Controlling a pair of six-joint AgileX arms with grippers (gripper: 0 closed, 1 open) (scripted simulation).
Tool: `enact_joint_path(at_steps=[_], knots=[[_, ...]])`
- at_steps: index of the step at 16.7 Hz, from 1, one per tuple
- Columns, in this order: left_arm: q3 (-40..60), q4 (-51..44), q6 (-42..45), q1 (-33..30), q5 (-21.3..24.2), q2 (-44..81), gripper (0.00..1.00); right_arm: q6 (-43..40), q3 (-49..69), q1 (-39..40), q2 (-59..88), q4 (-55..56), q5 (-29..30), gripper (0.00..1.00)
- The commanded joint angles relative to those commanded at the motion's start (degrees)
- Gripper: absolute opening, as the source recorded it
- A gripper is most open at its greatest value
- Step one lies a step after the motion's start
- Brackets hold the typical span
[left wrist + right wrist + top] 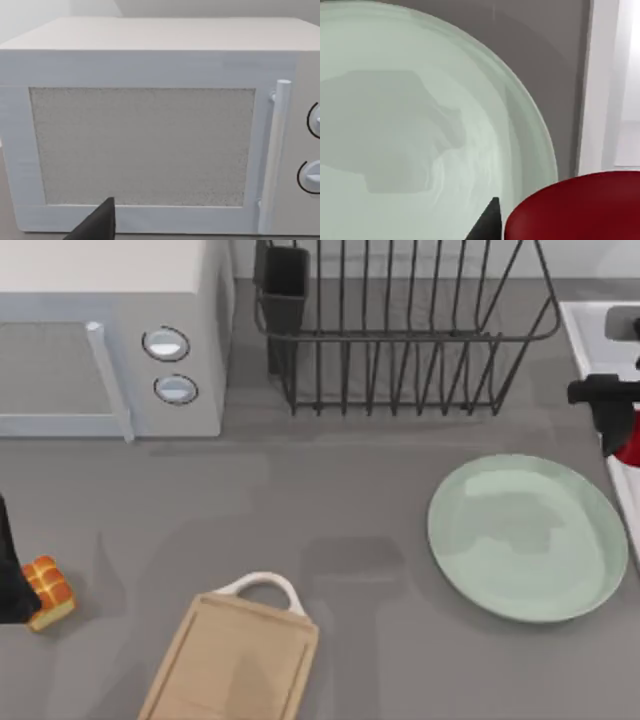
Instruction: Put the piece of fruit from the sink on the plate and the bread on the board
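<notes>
my right hand (622, 435) grips the piece of fruit (630, 445) at the counter's right edge, over the sink (600, 335) rim, just beside the plate (527, 536). my left hand (12, 575) is at the left edge against the bread (48, 590); i cannot tell whether it has closed on it. only the fruit's carry seems underway. next, i judge, the fruit goes over the plate and the bread rightward to the board (232, 660).
</notes>
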Motion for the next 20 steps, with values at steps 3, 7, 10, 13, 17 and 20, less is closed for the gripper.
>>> enact_joint_path(at_steps=[3,7,10,13,17,20], knots=[[0.0,0.0,0.0,0.0,0.0,0.0,1.00,6.1,2.1,6.2,0.2,-3.6,0.1,0.00],[0.0,0.0,0.0,0.0,0.0,0.0,1.00,12.0,4.1,12.2,0.4,-7.1,0.2,0.00],[0.0,0.0,0.0,0.0,0.0,0.0,1.00,13.9,4.7,14.2,0.5,-8.2,0.2,0.00],[0.0,0.0,0.0,0.0,0.0,0.0,1.00,14.0,4.8,14.2,0.5,-8.3,0.2,0.00],[0.0,0.0,0.0,0.0,0.0,0.0,1.00,14.0,4.8,14.2,0.5,-8.3,0.2,0.15],[0.0,0.0,0.0,0.0,0.0,0.0,1.00,14.0,4.8,14.2,0.5,-8.3,0.2,0.38]])
